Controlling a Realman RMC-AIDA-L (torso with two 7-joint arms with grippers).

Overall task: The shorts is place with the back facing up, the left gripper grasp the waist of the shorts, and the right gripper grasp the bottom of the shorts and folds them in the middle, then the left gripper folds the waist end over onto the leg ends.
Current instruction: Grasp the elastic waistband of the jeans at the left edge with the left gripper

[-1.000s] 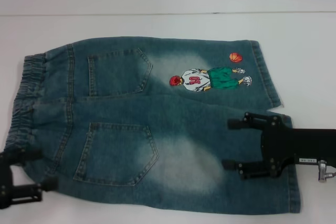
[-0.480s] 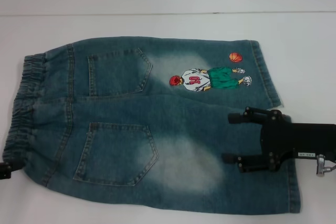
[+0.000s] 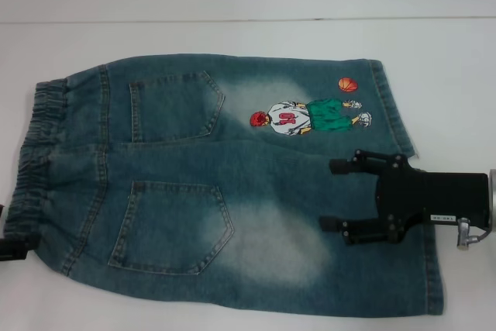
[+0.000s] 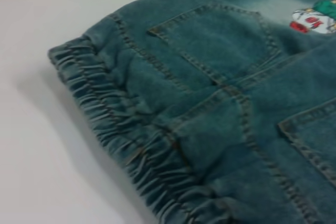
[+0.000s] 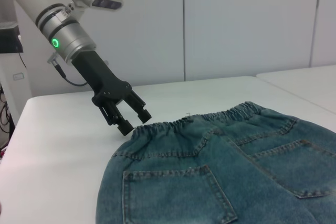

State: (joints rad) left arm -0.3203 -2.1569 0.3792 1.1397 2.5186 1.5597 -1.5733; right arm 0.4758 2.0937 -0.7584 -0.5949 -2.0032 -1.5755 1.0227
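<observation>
Bright even light, soft shadows, left wrist view blurred

The embroidered cartoon basketball player (image 3: 308,116) on the blue-green washed denim shorts (image 3: 232,191) wears a white jersey with red marks on it, too blurred to read. The small white label (image 3: 442,218) on the black right gripper (image 3: 335,195) carries print too small to read.

Washed denim laid on a smooth, matt white table (image 3: 232,36).

The shorts (image 3: 232,215) are seen to be woven denim cloth, faded in pale patches, with raised stitching; the waist (image 4: 131,145) is puckered into rough ridges. The embroidered figure (image 3: 310,116) is rendered in slightly glossy thread. The right gripper (image 3: 341,195) is finished in matt black, and its wrist (image 3: 491,207) in silvery metal.
</observation>
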